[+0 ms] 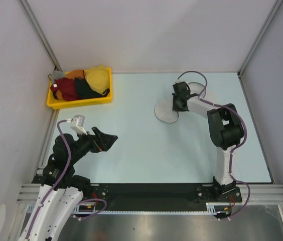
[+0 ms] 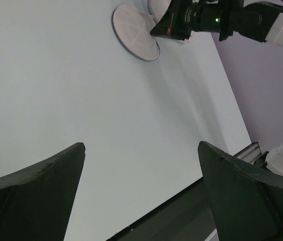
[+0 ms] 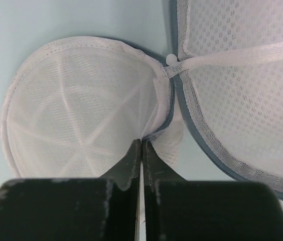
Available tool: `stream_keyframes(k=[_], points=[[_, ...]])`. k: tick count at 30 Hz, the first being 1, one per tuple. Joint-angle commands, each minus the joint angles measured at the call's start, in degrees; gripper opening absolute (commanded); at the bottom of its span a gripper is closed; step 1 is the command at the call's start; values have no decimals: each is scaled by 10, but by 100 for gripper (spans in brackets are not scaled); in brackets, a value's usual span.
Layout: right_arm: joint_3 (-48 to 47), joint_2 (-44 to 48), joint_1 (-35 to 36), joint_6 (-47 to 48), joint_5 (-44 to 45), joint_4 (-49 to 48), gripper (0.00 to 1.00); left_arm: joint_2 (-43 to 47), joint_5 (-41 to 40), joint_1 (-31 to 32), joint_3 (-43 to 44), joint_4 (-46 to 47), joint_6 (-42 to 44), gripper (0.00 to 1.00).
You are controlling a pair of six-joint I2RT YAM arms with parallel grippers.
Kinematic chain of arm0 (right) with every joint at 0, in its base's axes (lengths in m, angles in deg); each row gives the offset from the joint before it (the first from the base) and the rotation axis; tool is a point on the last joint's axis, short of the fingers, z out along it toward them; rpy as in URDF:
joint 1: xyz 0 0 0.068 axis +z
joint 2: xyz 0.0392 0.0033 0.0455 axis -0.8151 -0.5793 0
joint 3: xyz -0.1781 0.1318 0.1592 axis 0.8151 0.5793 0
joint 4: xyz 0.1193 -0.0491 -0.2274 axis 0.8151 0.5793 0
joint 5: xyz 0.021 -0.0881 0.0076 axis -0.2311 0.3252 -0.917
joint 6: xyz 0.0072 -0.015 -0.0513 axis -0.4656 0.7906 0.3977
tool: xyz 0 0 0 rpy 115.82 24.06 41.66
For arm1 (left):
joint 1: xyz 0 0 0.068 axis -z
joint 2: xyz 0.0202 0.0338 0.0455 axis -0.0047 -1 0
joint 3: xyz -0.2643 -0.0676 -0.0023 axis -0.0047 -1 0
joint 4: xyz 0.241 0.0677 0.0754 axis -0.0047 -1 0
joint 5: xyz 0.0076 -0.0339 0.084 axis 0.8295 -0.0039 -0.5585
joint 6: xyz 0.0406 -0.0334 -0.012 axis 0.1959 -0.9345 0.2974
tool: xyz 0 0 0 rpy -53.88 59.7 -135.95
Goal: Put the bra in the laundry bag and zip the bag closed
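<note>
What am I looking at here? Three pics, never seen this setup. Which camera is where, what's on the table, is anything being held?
It's two robot arms bolted at the near edge of a pale table, each ending in a two-finger gripper.

The overhead picture comes from a fixed camera above and behind the arms. The other two come from cameras on the wrists, so each shows its own dark fingers at the bottom.

On the table: a round white mesh laundry bag, lying open as two halves, and at the far left a yellow bin of coloured garments.

The right gripper is shut, its fingers pinched together at the mesh edge where the two halves meet; it seems to hold a bit of fabric, though that's hard to confirm. The left gripper hangs open over bare table, holding nothing.
</note>
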Motion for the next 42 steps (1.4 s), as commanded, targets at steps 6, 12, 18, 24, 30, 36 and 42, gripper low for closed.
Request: stream_keyframes(k=[6, 12, 18, 24, 30, 36, 42], points=[[302, 281, 97, 48, -23, 19, 0, -27, 60, -1, 1, 46, -27, 100], [434, 488, -43, -32, -63, 50, 70, -118, 109, 12, -37, 160, -65, 98], [485, 612, -115, -145, -176, 69, 100, -326, -25, 163, 69, 210, 32, 100], [530, 642, -79, -219, -172, 91, 100, -579, -52, 200, 254, 218, 146, 90], [568, 669, -15, -277, -101, 97, 97, -802, -85, 230, 433, 253, 220, 87], [593, 657, 53, -349, -23, 45, 73, -970, -105, 255, 615, 212, 257, 88], [562, 597, 84, -350, 45, 57, 69, -1063, -125, 270, 743, 176, 268, 84]])
